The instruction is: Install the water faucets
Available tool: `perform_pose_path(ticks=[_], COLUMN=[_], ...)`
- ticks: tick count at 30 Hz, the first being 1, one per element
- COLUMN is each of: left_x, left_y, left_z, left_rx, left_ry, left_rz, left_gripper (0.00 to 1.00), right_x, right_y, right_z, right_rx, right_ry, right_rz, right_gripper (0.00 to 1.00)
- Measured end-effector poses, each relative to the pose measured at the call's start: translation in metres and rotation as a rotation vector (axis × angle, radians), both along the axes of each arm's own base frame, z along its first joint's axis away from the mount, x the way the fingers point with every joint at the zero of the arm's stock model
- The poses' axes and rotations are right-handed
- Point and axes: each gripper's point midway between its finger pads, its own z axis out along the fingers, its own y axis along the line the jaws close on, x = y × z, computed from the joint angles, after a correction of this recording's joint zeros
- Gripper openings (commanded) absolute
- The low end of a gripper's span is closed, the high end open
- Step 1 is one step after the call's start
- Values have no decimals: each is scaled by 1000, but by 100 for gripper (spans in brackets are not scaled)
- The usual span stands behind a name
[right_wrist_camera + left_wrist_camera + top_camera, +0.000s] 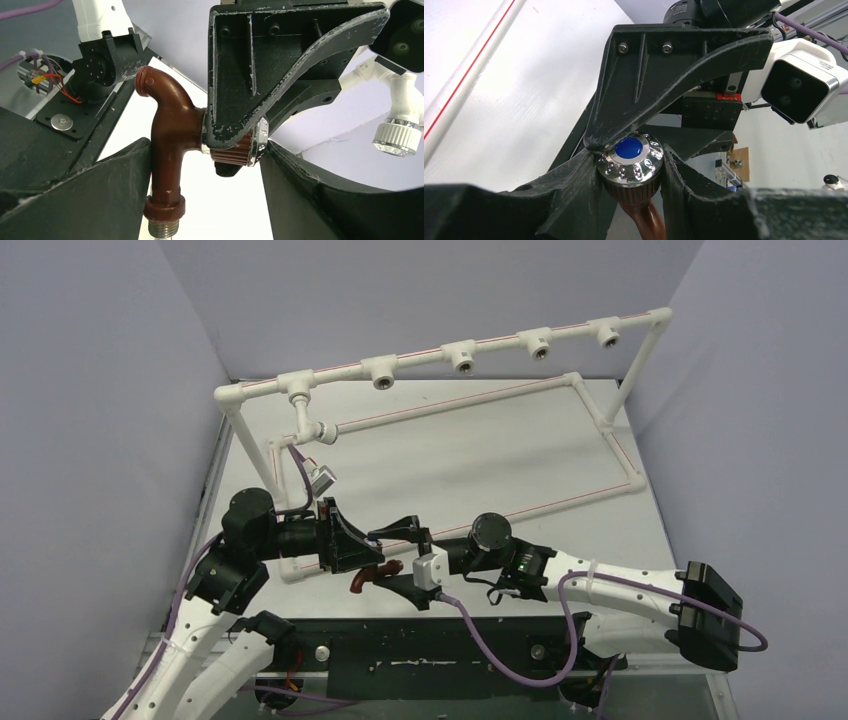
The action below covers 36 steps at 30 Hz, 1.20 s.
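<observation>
Two tools meet on one faucet, which is held in the air over the near part of the worktop (450, 460), well apart from the pipe frame (500, 340).

- **Grip on the knob:** the left tool (630, 174) is narrow. Its fingers press on either side of the round knob (630, 159), whose blue cap faces the left wrist camera.
- **Release of the body:** the right tool (207, 152) is wide and still opening. One finger lies against the curved body of the brown faucet (167, 135) and the other at the rim of the knob, but it is letting go of the part.
- **Thread:** the threaded end (162, 229) is bare and free of both tools.
- **Other tap:** the white faucet (397, 135) hangs from a fitting at the left end of the frame. It looks already mounted, though the joint itself is not clear.

The step in hand, as judged, is a transfer or re-grip of the brown faucet between the arms before it is carried to the frame. Four open sockets (462, 360) show along the top rail.

The next move calls for the right tool to finish letting go while the left holds firm, so that the part neither drops nor twists. The holding tool must leave the thread exposed and bring it in line with an open socket. It then seats the thread squarely and turns it in.
</observation>
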Motion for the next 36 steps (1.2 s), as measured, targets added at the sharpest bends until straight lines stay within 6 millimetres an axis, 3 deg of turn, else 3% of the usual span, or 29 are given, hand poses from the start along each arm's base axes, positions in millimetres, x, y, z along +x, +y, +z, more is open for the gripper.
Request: perform_pose_path(ticks=[7,20,29,36], left_x=[1,32,64,77], left_y=[0,10,43,74], left_z=[1,-14,-33,-34], left_rx=[-1,80,201,269], left_ry=[-12,-50,-64,-77], left_rz=[9,196,473,668], left_gripper=[0,0,0,0], right_x=[5,5,4,15], right_y=[-5,-47,-48,-21], right_z=[4,28,-2,-49], right_rx=[0,64,-24,-195], right_ry=[46,212,486,693], right_rz=[-45,-159,-204,-289], right_gripper=[96,100,100,100])
